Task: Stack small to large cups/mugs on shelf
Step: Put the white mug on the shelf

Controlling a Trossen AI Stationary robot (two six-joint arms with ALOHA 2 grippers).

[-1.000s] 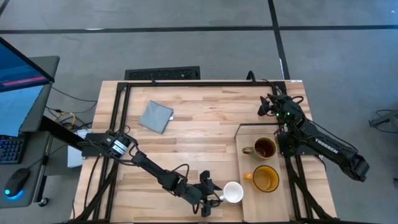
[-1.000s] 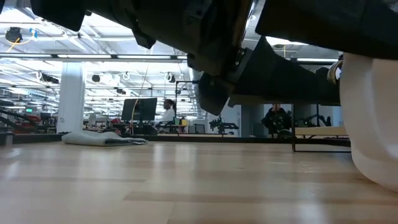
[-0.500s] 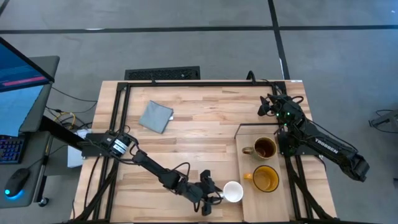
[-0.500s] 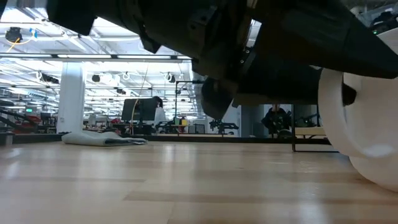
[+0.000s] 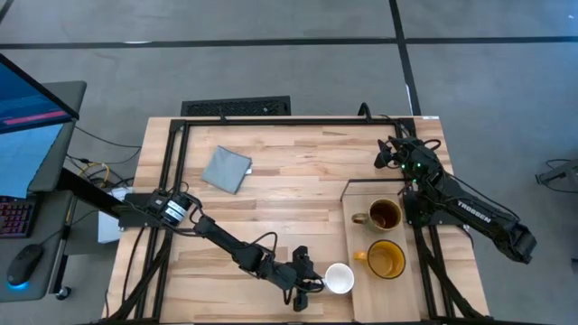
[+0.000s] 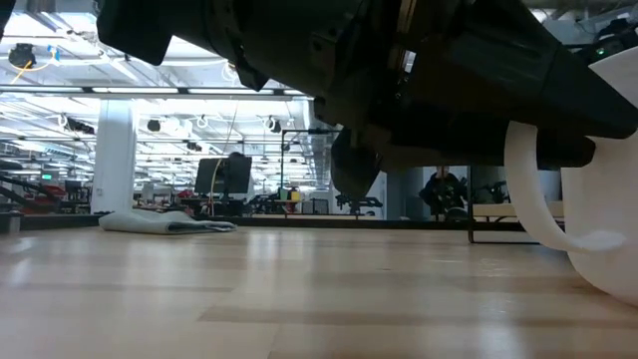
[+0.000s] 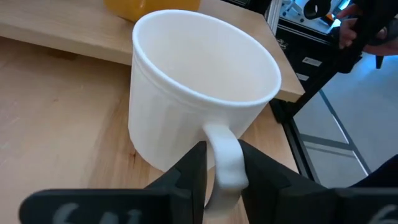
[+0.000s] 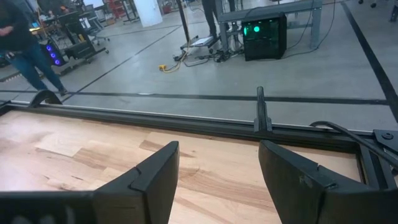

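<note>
2 dark fingers (image 7: 193,171) pinch the glossy white mug's (image 7: 199,93) curved handle (image 7: 225,163).

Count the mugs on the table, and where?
3. The brown mug and the yellow mug stand on the shelf; the white mug sits on the tabletop beside it, its handle between the left claw fingers. None looks hidden.

Left hand (image 5: 312,283): low at the counter's near edge, fingers (image 7: 189,174) pinching a handle.
Right hand (image 5: 386,153): far right, fingers apart.
</note>
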